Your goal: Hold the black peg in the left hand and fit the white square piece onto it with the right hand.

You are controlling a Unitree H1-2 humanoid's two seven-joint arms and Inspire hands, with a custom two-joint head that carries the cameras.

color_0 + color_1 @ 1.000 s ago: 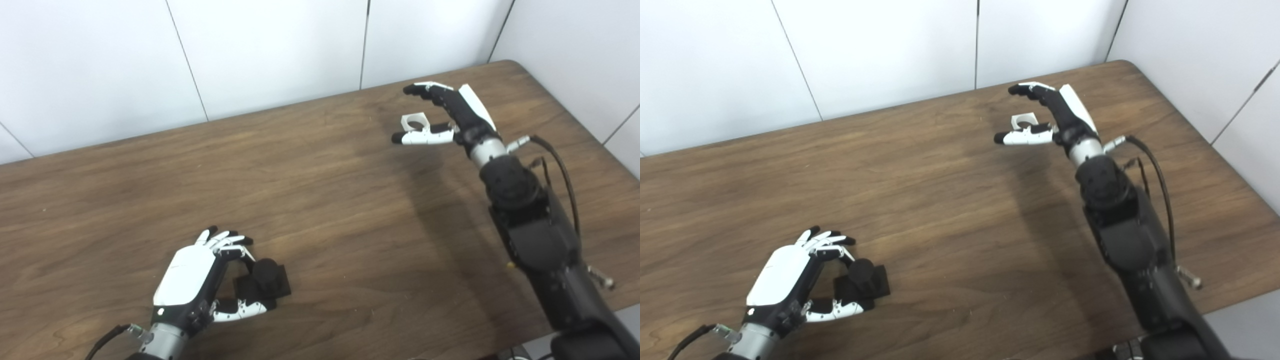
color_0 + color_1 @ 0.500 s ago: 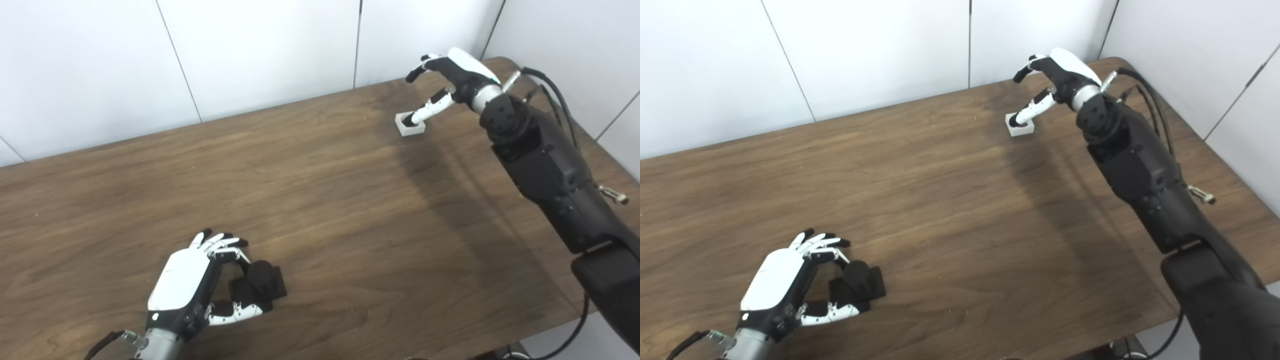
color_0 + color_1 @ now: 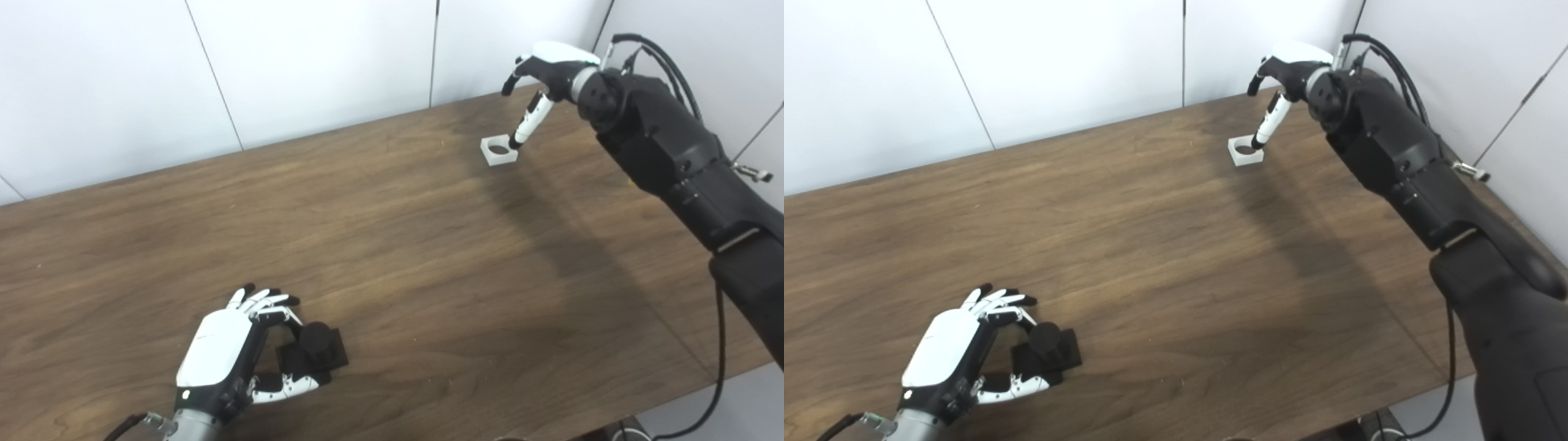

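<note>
The black peg (image 3: 316, 346), a short cylinder on a square base, stands on the wooden table (image 3: 398, 245) near its front left edge. My left hand (image 3: 223, 349) holds it from the left, its curled fingers above the peg and its thumb along the front of the base. At the far right of the table lies the white square piece (image 3: 498, 150) with a round hole. My right hand (image 3: 542, 70) hovers over it, open and palm down. Its thumb points down at the piece's right rim; I cannot tell whether it touches.
White wall panels (image 3: 306, 61) close off the table's far side and right side just behind the white piece. My right forearm (image 3: 667, 147) with its cables crosses the table's right part. The table's front edge runs close below my left hand.
My right arm has risen and reached farther back, and the hand has turned from sideways around the white piece to palm down over it. The view has shifted a little. My left hand stays put.
</note>
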